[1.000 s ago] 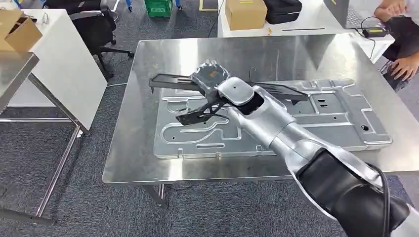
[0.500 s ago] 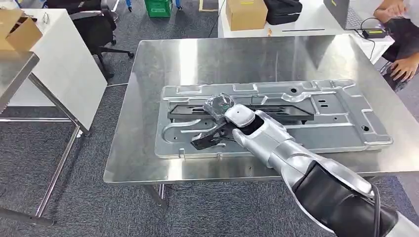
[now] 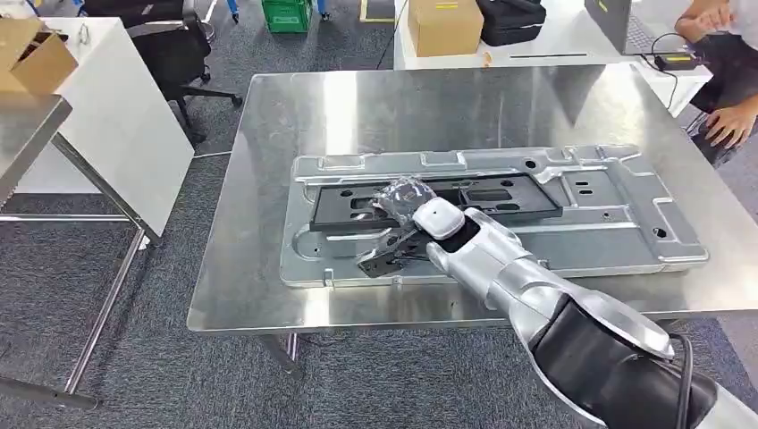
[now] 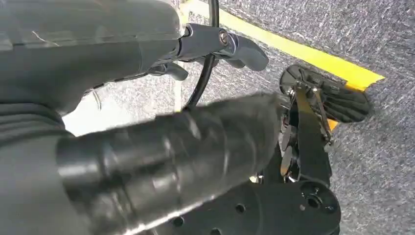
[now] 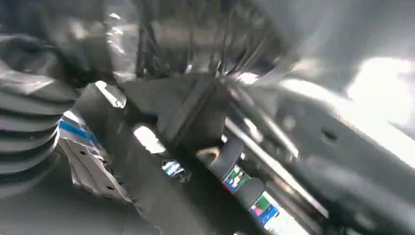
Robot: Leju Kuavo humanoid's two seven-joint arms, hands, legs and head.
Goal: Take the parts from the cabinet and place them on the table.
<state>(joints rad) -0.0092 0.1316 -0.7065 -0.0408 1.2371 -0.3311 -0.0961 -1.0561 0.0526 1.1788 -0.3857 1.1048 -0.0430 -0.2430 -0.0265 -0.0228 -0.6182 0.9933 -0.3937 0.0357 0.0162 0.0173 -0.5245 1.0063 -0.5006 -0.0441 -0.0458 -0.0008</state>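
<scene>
Fingers of right hand (image 3: 407, 223) wrapped round the mid-section of the long flat black plastic frame part (image 3: 438, 200), dark fingertips poking out underneath on the near side; grip is opening to release it, though the right wrist view is too blurred to confirm contact pts. Part lies lengthwise, roughly flat, on or just above the large stamped silver sheet-metal panel (image 3: 617, 223), which rests on the shiny steel table (image 3: 268, 179). Can't tell if the part is fully seated or a touch lifted at the hand.

Step in hand, by my read: placing. Part is over its spot, release not yet done. Next move calls for letting the part settle flat, spreading the fingers fully w/o dragging it sideways, then lifting the arm straight off.

Left hand (image 4: 147, 152) hangs over grey carpet w/ yellow tape line; fingers open.

Person's hand (image 3: 731, 121) at far right table edge, well apart.
</scene>
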